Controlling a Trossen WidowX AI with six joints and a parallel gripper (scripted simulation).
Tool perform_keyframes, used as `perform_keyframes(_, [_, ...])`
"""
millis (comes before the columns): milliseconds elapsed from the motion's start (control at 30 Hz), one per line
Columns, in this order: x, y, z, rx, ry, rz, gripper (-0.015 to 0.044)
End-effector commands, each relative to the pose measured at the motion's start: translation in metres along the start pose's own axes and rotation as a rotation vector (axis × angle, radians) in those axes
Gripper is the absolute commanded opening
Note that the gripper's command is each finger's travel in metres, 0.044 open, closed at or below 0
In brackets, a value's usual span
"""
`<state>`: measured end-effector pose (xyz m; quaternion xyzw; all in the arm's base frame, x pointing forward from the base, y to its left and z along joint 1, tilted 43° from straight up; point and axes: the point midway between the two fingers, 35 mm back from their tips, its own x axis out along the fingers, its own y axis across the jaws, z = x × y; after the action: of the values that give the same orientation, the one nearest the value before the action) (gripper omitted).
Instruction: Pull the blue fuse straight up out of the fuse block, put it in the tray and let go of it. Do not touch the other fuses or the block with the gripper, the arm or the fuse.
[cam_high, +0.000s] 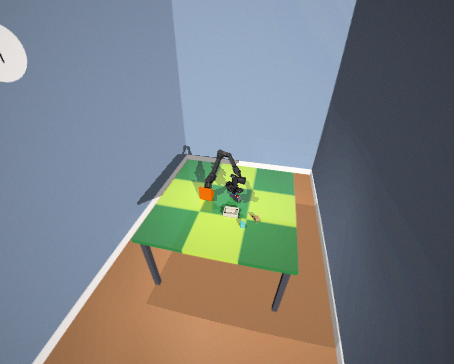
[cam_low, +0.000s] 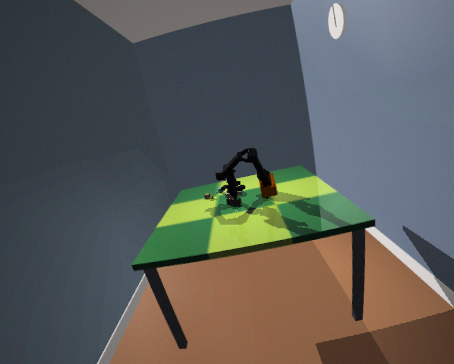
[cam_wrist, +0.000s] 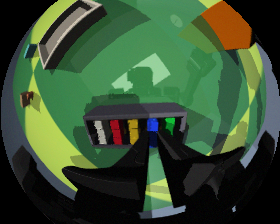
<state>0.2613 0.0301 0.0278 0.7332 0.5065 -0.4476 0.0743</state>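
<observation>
Now the gripper is clamped nearly shut on the blue fuse, seated in the fuse block between yellow and green; lift straight up, then carry to the tray.

I can read no text, label or number anywhere, not even on the wall clock

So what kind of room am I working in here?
It looks like a small bare test room: blue-grey walls, a wall clock and one green checkered table carrying the arm, the fuse block and the tray.
</observation>
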Motion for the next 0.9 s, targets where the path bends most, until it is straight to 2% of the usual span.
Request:
perform_keyframes(0, [-0.003, 0.001, -0.001, -0.006, -0.002, 0.004, 0.0])
perform_keyframes(867, [-0.016, 0.001, -0.001, -0.004, -0.002, 0.004, 0.0])
